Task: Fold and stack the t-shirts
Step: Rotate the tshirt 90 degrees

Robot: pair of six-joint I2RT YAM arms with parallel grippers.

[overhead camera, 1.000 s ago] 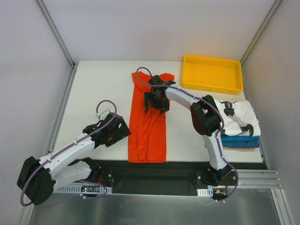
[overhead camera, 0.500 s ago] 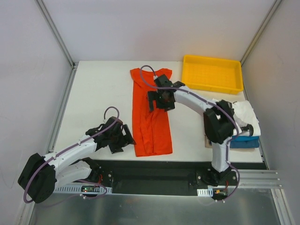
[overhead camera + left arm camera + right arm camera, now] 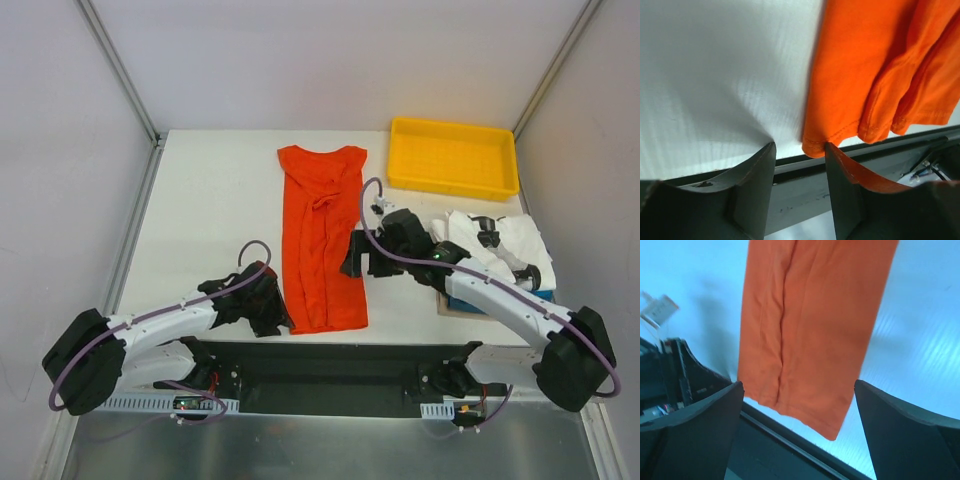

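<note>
Orange-red t-shirt (image 3: 322,235) lies folded lengthwise on bench (image 3: 210,200); left end effector (image 3: 799,147) half-open at its near-left hem corner (nothing clamped), right end effector (image 3: 799,384) wide open, empty, over its right edge.

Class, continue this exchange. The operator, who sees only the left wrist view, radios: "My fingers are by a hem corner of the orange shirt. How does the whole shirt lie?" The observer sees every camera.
Observer: The orange t-shirt is folded into a long strip, neck toward the far edge of the table.
Operator: Where is the other arm?
Observer: The right gripper stands open at the strip's right edge, toward the hem end.
Operator: Any other shirts?
Observer: A white t-shirt lies at the table's right edge, over a blue t-shirt.
</note>
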